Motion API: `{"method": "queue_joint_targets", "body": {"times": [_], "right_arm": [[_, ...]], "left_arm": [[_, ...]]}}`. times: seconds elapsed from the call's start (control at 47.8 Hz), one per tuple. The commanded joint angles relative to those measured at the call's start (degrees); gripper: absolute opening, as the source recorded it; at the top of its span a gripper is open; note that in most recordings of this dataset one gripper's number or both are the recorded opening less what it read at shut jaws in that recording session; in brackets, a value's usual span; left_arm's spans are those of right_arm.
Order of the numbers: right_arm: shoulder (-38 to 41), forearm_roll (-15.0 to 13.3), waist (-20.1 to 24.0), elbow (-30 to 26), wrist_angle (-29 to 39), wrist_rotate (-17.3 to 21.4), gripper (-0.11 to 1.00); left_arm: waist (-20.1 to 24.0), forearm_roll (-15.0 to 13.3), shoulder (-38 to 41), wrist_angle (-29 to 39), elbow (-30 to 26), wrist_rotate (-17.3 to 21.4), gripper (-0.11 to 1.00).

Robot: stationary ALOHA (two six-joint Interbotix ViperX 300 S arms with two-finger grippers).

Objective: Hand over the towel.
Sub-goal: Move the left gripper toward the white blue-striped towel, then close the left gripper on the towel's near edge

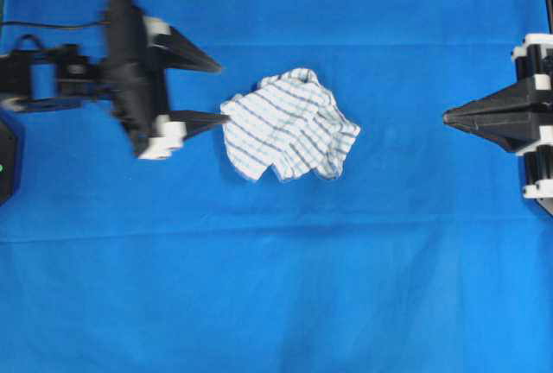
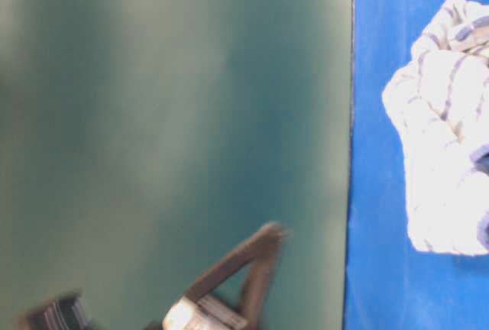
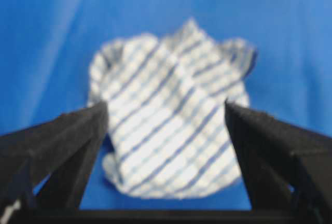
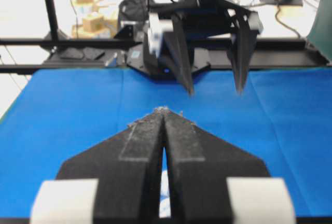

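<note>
The towel (image 1: pixel 288 125), white with thin blue-grey check stripes, lies crumpled on the blue table cloth near the middle. My left gripper (image 1: pixel 220 92) is open just left of the towel, one fingertip at its left edge, the other clear of it. In the left wrist view the towel (image 3: pixel 171 110) lies between and beyond the spread fingers (image 3: pixel 72 136). My right gripper (image 1: pixel 446 117) is shut and empty at the far right, well apart from the towel. In the right wrist view its shut jaws (image 4: pixel 164 111) point at the left gripper (image 4: pixel 213 90). The towel's edge (image 2: pixel 447 127) shows in the table-level view.
The blue table cloth (image 1: pixel 276 287) covers the whole table. A dark green panel (image 2: pixel 168 116) fills most of the table-level view. Beyond the table's far edge stand black frame bars (image 4: pixel 49 6) and boxes (image 4: pixel 91 22).
</note>
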Motion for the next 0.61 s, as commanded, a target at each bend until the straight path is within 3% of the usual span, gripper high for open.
{"method": "queue_joint_targets", "body": {"times": [0.0, 0.314, 0.585], "right_arm": [[0.9, 0.2, -0.1, -1.1, -0.5, 0.1, 0.00], [2.4, 0.2, -0.4, -0.8, -0.6, 0.1, 0.00], [2.6, 0.2, -0.7, -0.8, -0.4, 0.1, 0.00]], "left_arm": [[0.1, -0.1, 5.8, 2.0, -4.3, -0.3, 0.94], [0.4, -0.1, 22.0, 2.7, -10.5, -0.4, 0.94], [0.0, -0.1, 25.2, 3.4, -11.6, -1.1, 0.94]]}}
